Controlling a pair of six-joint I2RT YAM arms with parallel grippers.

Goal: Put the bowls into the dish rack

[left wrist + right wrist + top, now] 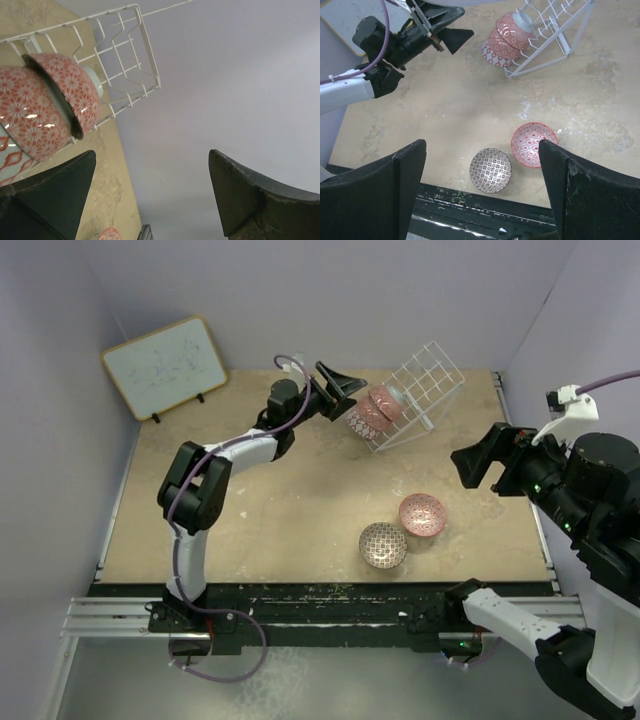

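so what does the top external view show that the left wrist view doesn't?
Only top: the whiteboard, the right arm, and the grey lattice bowl loose on the table. Only left wrist: a close look along the left fingers, spread wide with nothing between them. Both: the white wire rack with red-patterned bowls nested on edge in it.

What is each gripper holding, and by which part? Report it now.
Nothing is held. The left gripper stands open beside the red-patterned bowls in the dish rack; the right gripper hangs open over the table.
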